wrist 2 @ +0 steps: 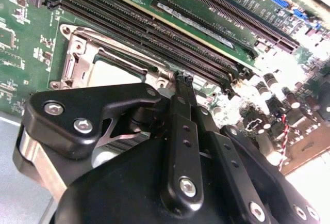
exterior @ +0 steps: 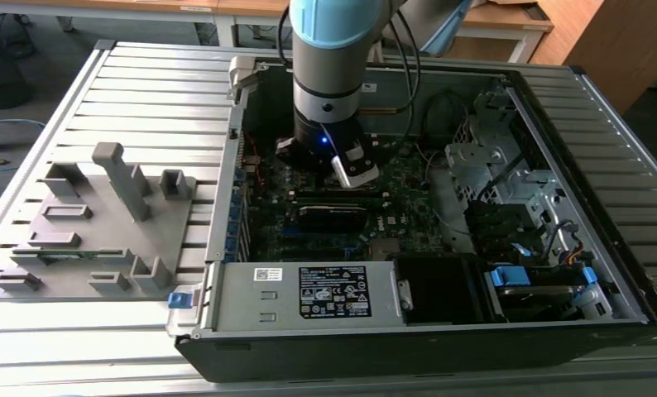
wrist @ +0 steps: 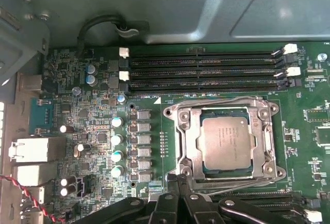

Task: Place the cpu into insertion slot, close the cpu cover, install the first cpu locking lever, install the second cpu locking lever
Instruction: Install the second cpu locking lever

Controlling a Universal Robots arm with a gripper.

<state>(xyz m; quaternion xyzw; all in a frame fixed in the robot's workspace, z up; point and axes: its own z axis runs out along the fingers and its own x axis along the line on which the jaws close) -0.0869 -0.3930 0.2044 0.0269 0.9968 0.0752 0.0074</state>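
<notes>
My tool [wrist: 180,182] hangs inside the open computer case [exterior: 417,331], just beside the edge of the insertion slot [wrist: 188,146]. Its fingers [wrist 2: 183,87] look pressed together, pinching nothing. In the first wrist view the cpu [wrist: 227,142] lies right of centre, seated in the slot, with the cpu cover [wrist: 268,131] framing it.

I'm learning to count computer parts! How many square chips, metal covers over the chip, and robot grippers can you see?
cpu: 1
cpu cover: 1
gripper: 1
Total: 3
</notes>
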